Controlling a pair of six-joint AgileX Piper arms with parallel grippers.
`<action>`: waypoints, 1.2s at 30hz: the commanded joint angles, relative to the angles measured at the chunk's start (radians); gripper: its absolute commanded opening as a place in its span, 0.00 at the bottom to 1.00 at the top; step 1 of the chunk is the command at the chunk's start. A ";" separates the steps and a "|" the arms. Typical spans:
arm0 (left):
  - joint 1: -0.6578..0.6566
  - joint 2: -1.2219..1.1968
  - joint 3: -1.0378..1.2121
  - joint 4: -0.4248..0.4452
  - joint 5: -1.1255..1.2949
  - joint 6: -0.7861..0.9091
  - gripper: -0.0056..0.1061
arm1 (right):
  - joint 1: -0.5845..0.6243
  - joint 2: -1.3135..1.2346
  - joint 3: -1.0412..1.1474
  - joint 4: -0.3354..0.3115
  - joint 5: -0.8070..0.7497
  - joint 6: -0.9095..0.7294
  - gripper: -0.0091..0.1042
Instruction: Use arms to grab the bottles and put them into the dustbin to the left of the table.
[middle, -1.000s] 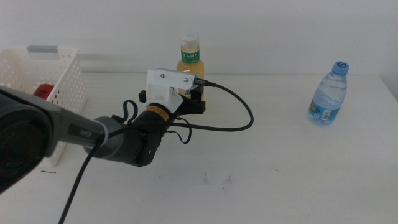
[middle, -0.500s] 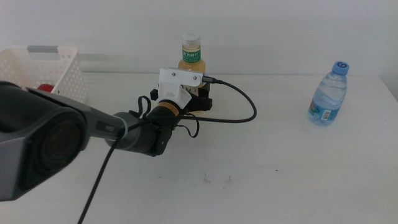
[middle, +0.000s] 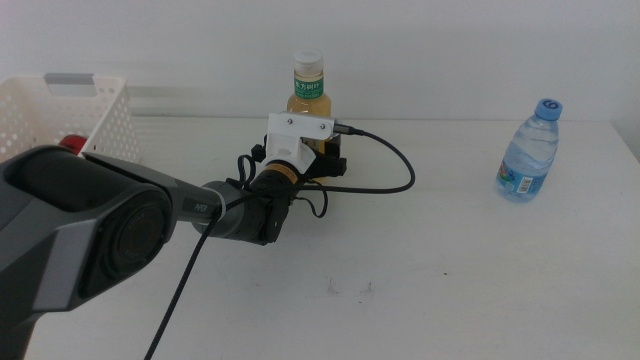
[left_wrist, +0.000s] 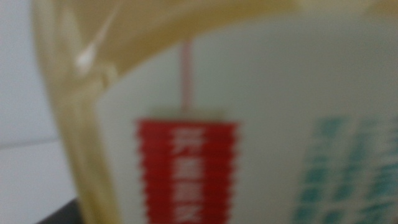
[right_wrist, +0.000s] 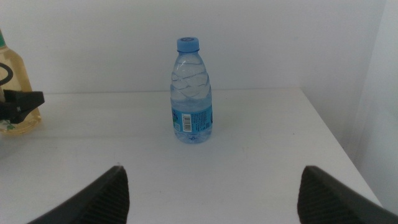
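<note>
The yellow tea bottle (middle: 308, 86) with a white cap stands at the table's back middle. My left gripper (middle: 326, 160) is right at its lower half and hides it. The left wrist view is filled by the blurred tea bottle (left_wrist: 249, 112) and its label, very close. A small clear water bottle (middle: 527, 150) with a blue cap stands upright at the right. It also shows in the right wrist view, water bottle (right_wrist: 191, 98), well ahead of my open, empty right gripper (right_wrist: 211, 193). A red can (middle: 72, 144) shows inside the white dustbin (middle: 60, 105) at the left.
The left arm's black cable (middle: 385, 170) loops over the white table (middle: 450, 270) to the right of the tea bottle. The table's right edge (right_wrist: 329, 137) lies close beyond the water bottle. A few small dark marks (middle: 345, 290) dot the front middle.
The left arm has reached further forward and right, bringing its gripper up against the tea bottle. The water bottle and the dustbin have stayed put.
</note>
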 joint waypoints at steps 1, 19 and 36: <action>0.010 0.001 -0.004 -0.014 -0.004 0.002 0.75 | -0.008 -0.004 0.004 -0.009 -0.008 -0.005 0.90; 0.031 -0.889 0.413 0.151 0.952 -0.078 0.03 | -0.008 -0.004 0.004 -0.009 -0.008 -0.005 0.90; 0.725 -0.705 -0.412 0.037 1.944 0.416 0.04 | -0.008 -0.004 0.004 -0.009 -0.008 -0.005 0.90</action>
